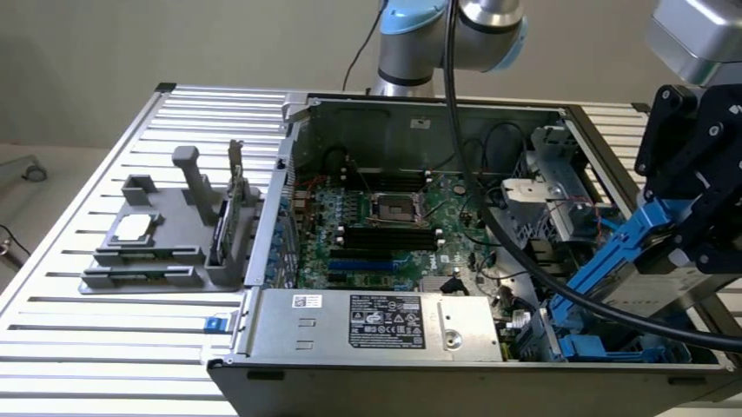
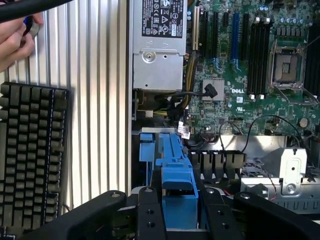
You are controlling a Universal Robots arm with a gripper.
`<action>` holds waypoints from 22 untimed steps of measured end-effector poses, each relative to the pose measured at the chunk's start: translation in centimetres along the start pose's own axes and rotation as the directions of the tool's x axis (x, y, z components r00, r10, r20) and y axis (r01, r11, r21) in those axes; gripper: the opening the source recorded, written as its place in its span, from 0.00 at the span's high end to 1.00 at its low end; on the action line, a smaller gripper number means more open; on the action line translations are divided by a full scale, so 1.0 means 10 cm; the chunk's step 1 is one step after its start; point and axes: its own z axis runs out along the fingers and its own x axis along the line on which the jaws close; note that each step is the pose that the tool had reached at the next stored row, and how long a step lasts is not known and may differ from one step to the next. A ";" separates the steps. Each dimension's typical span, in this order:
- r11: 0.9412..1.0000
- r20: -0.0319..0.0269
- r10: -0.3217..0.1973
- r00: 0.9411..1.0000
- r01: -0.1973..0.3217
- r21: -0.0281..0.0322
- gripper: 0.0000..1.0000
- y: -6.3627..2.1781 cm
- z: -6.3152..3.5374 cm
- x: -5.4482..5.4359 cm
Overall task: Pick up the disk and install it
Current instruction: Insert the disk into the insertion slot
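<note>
The arm (image 1: 453, 35) rises behind the open case (image 1: 347, 113) and bends down at the exterior view's right, where its black gripper (image 1: 696, 230) hangs almost straight down. Its fingers (image 2: 150, 215) are clamped on the disk (image 1: 620, 248), whose blue plastic frame slants over the case's right end. From the exterior view's left come a ribbed aluminium table (image 1: 116, 347), a grey moulded fixture (image 1: 174, 234), a green motherboard (image 1: 394, 226) and a boxy silver power supply (image 1: 371, 326) with a black-and-white label
</note>
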 end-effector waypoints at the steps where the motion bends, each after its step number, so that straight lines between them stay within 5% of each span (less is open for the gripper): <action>1: 1.000 0.000 0.000 1.000 0.000 -0.001 0.67 -0.009 0.002 0.00; 22: 1.000 0.001 0.000 1.000 0.000 -0.002 0.67 -0.033 0.075 0.03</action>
